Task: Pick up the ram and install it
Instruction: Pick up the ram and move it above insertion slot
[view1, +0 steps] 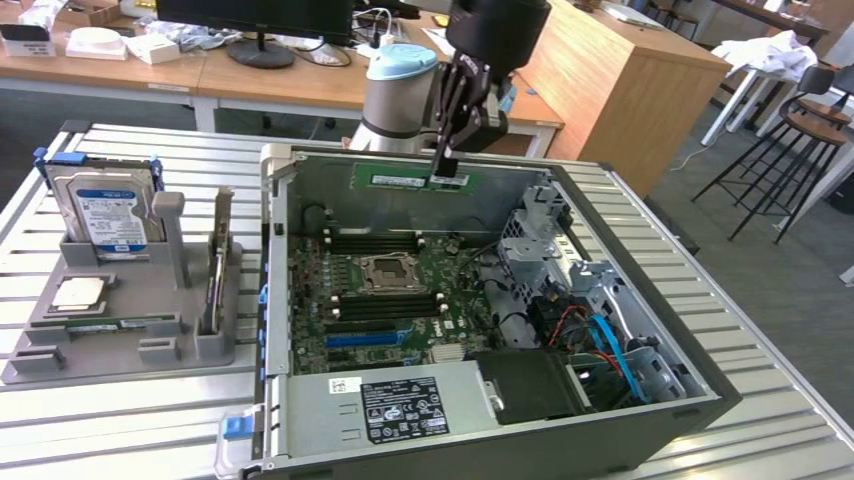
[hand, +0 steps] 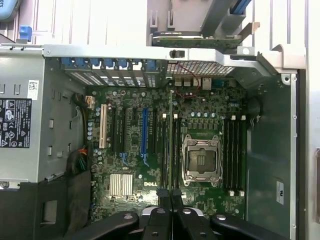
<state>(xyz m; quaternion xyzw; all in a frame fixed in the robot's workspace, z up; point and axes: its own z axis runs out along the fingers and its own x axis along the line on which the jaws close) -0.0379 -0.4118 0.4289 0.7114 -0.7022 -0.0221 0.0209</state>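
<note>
The jaws are clamped on the ram (view1: 400, 178), taking it from above and toward one end, so most of the green stick juts out to one side of them. It hangs level over the open computer case (view1: 514, 195), with the motherboard (view1: 380, 320) and its black memory slots (view1: 380, 242) below the jaws.

The stick looks light and stiff but fragile: a thin board with small chips and, presumably, contacts along its lower edge. It is best held by the long edges and flat faces, away from the contacts. An off-centre hold like this one could let it tilt when pressed.

From the wrist it is seen edge-on, a thin line running out from the jaws. Its faces, its notch and which slot it lines up with are therefore hard to make out. The slot latches can be seen at the ends of the black slots but are too small to judge.
</note>
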